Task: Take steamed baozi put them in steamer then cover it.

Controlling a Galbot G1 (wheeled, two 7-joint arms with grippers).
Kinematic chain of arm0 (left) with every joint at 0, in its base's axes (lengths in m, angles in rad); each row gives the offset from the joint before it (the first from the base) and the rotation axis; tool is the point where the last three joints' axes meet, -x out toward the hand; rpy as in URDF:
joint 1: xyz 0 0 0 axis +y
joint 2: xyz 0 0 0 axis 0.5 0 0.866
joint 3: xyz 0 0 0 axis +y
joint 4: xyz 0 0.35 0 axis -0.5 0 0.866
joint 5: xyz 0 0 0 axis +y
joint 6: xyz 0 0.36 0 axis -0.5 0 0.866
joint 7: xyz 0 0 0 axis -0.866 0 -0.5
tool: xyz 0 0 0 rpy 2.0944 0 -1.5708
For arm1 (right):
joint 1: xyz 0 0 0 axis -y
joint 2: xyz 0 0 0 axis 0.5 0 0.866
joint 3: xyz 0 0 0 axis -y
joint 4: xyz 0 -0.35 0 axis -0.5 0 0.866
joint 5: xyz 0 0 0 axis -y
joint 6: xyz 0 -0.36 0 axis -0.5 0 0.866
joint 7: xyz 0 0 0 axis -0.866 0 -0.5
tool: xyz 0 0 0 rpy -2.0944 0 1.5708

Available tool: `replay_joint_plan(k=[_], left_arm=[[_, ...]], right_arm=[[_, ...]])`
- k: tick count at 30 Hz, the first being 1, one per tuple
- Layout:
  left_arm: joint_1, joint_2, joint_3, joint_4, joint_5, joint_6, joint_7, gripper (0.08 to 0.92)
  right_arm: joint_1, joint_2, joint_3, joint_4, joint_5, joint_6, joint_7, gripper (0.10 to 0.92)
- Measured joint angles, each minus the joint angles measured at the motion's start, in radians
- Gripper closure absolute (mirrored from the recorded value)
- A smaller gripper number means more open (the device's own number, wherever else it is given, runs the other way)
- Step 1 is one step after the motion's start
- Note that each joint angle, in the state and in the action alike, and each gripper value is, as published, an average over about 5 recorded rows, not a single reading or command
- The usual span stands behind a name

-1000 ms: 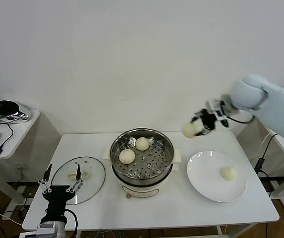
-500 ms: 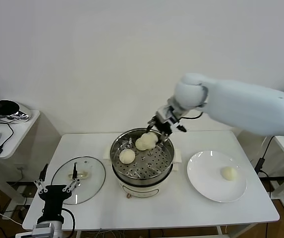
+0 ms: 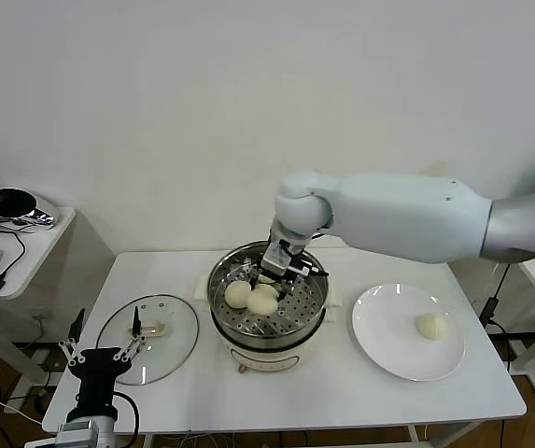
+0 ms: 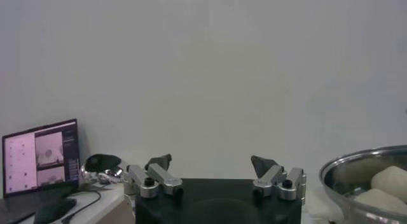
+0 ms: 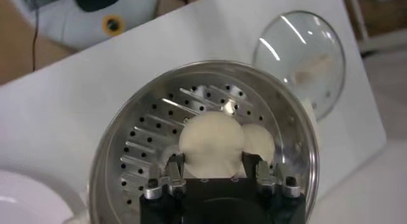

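Resting between right end effector (image 5: pixel 213 171) jaws, 1 baozi (image 5: pixel 212 142) inside steamer (image 5: pixel 127 126).

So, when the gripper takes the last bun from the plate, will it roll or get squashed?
The bun looks round and smooth, so a sideways nudge on the flat plate may roll it. It seems soft dough, so a hard squeeze could probably dent it. Likely light for its size.

The steamer (image 3: pixel 267 308) sits in the middle of the table (image 3: pixel 342 392). Two buns (image 3: pixel 239 295) lie side by side on its tray, toward the left. The right gripper (image 3: pixel 274 275) is over the tray, holding a third bun (image 3: pixel 263 301). The lid (image 3: pixel 147 338) lies flat near the left edge. The plate (image 3: pixel 393 350) sits near the right edge, with one bun (image 3: pixel 430 326) on it. The left gripper (image 3: pixel 99 357) hangs at the front left corner.
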Motion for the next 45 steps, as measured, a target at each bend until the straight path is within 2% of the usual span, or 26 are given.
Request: replay_joint_plan(k=[15, 18, 25, 30, 37, 45], left_arm=[[0.003, -0.005, -0.002, 0.002, -0.003, -0.007, -0.002, 0.177], [0.003, -0.005, -0.002, 0.004, -0.003, -0.007, -0.002, 0.177], [0.001, -0.005, 0.0, 0.004, -0.002, -0.007, -0.002, 0.177], [-0.004, -0.004, -0.002, 0.003, -0.005, -0.006, -0.002, 0.177], [-0.01, 0.0, 0.001, 0.004, -0.006, -0.002, -0.001, 0.177], [-0.013, 0.007, 0.005, 0.006, -0.005, -0.003, 0.002, 0.177]], right_arm=[[-0.061, 0.016, -0.014, -0.014, -0.134, 0.104, 0.005, 0.441], [-0.071, 0.017, -0.014, -0.017, -0.144, 0.115, 0.01, 0.403], [-0.069, 0.008, -0.007, -0.006, -0.144, 0.122, 0.016, 0.228], [-0.04, -0.013, 0.009, 0.006, -0.126, 0.11, 0.006, 0.204], [0.03, -0.09, 0.016, 0.051, -0.065, 0.017, -0.011, 0.202], [0.104, -0.253, -0.001, 0.156, 0.023, -0.229, 0.012, 0.203]])
